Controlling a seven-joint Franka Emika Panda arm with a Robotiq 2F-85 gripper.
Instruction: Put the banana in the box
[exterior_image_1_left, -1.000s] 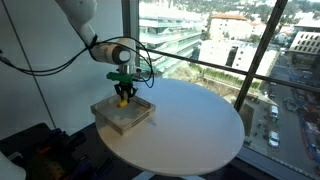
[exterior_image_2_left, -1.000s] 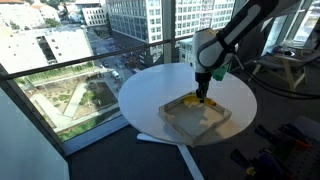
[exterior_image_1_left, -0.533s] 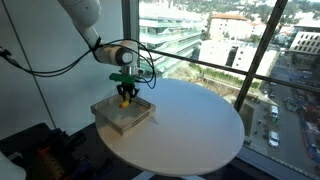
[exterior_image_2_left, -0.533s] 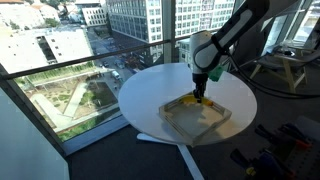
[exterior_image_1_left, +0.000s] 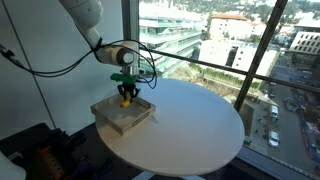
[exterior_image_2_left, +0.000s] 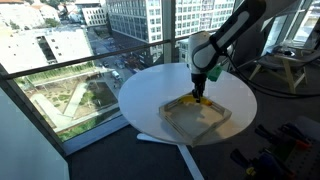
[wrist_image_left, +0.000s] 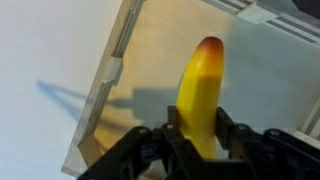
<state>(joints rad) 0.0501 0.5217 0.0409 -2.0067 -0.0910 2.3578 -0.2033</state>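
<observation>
The gripper (wrist_image_left: 200, 138) is clamped on the banana (wrist_image_left: 203, 80), which hangs inside the box (wrist_image_left: 108, 85), to the right of its left wall. This looks like the placing step. Next, the jaws need to part and the arm lift clear.

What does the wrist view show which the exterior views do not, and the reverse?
Only the wrist view: the orange tip of the banana close up and the gripper shut on its sides. Only the exterior views: the round white table, the arm and the city outside. Both: the banana held over the box.
</observation>
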